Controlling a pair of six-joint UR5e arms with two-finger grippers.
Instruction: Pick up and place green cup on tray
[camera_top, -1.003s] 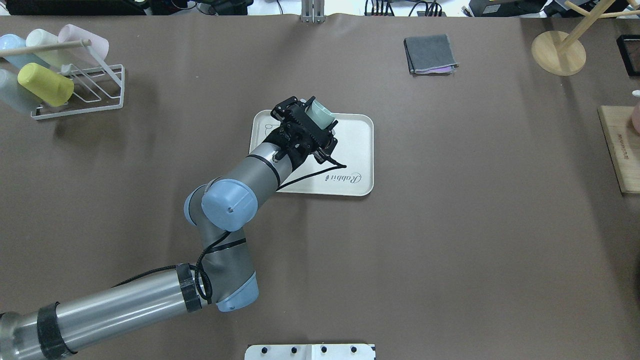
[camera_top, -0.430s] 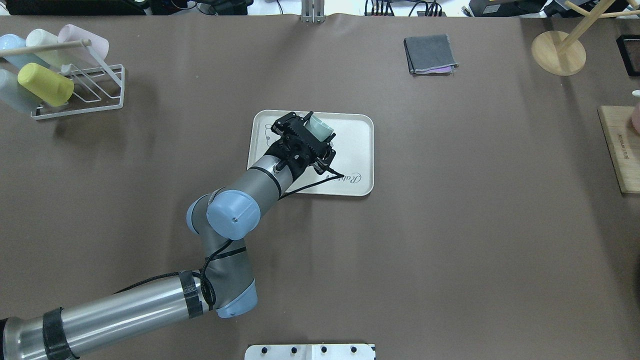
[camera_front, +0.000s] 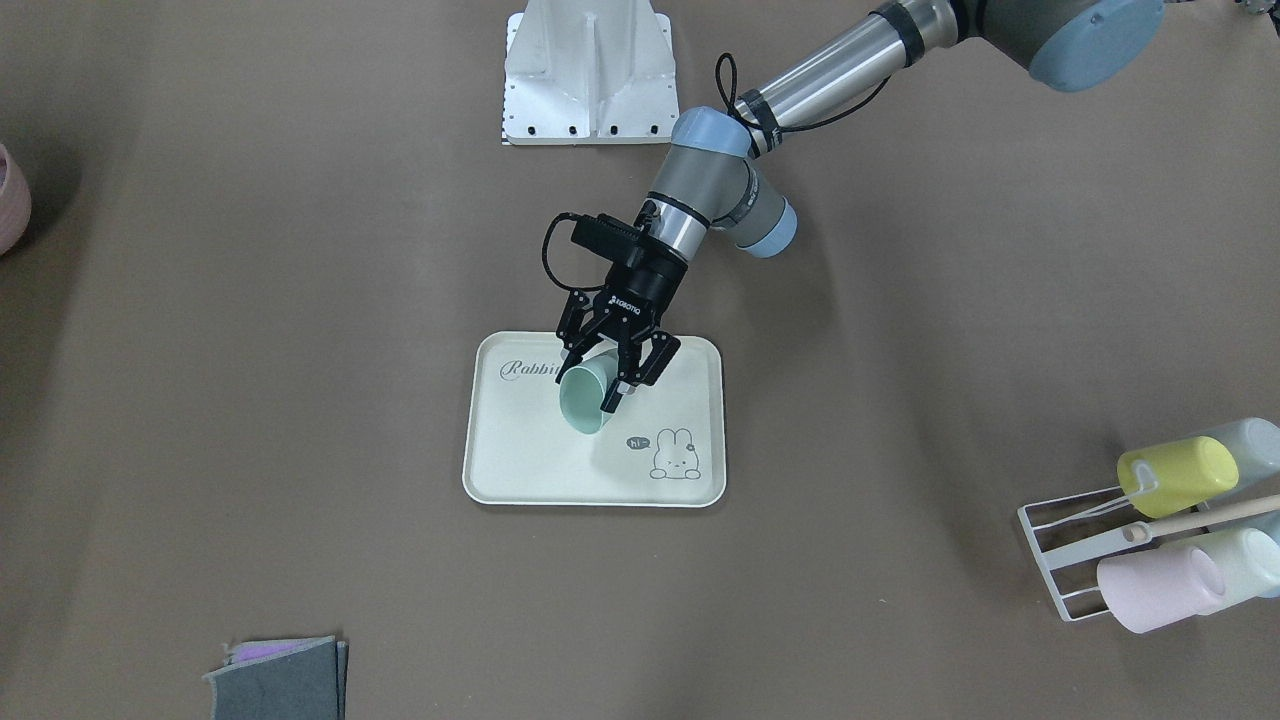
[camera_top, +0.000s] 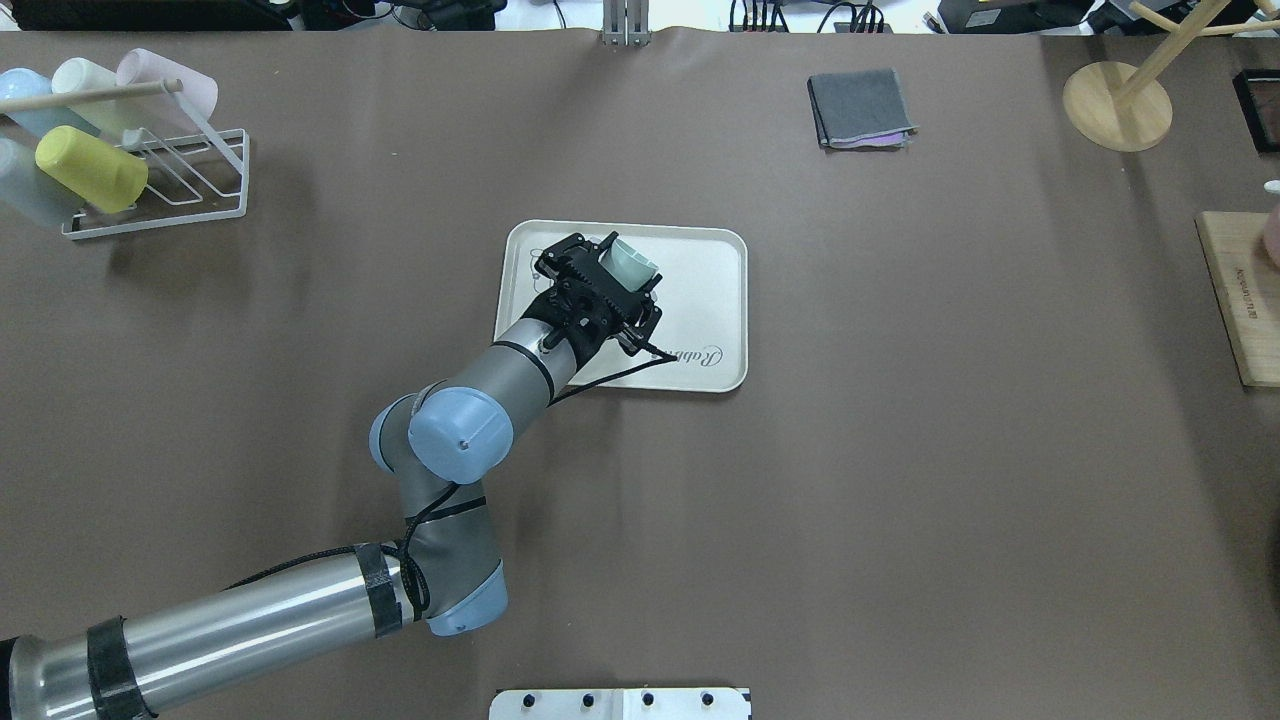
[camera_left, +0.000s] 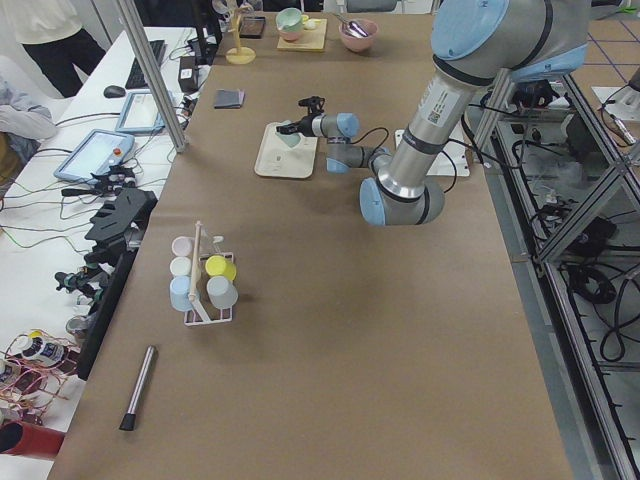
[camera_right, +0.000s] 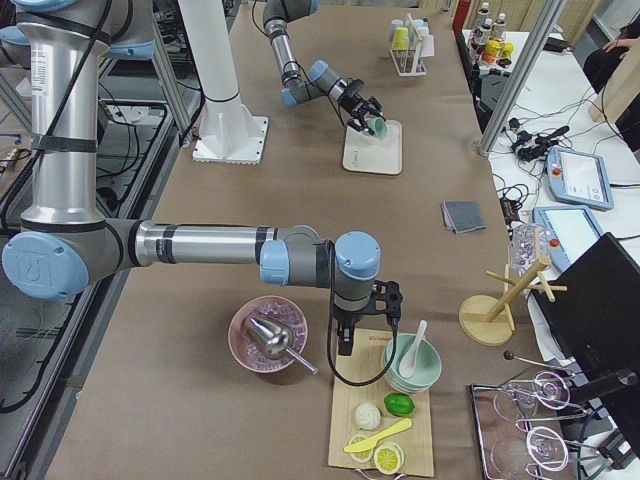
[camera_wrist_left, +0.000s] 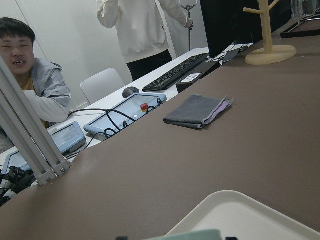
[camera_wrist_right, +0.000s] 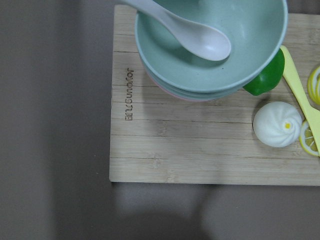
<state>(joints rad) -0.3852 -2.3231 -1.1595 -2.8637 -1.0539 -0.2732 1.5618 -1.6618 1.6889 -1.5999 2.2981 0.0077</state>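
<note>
Green cup (camera_front: 585, 400): plastic tumbler, judged light, rigid and smooth enough to slip, best gripped across its side wall; held tilted between the closed fingers of the left gripper (camera_front: 596, 384), low over the tray (camera_front: 520, 460) centre; cup rack (camera_front: 1042, 562) at 4 o'clock.

1. A robotics lab: two grey-and-blue jointed industrial arms, left (camera_top: 460, 430) and right (camera_right: 200, 245), work at a long table under a matte brown cover (camera_top: 900, 450), with a white metal pedestal (camera_front: 588, 75) at its edge.
2. A white side desk (camera_wrist_left: 165, 65) carries a blue-grey teach pendant with a red stop button (camera_wrist_left: 127, 107), a black keyboard (camera_wrist_left: 175, 73) and loose black cables (camera_wrist_left: 107, 120).
3. A silver aluminium profile post (camera_wrist_left: 30, 135) stands at the table's rim.
4. A seated person in a grey jacket (camera_wrist_left: 35, 85) and a standing person in a white top (camera_wrist_left: 140, 30) are at the desk.
</note>
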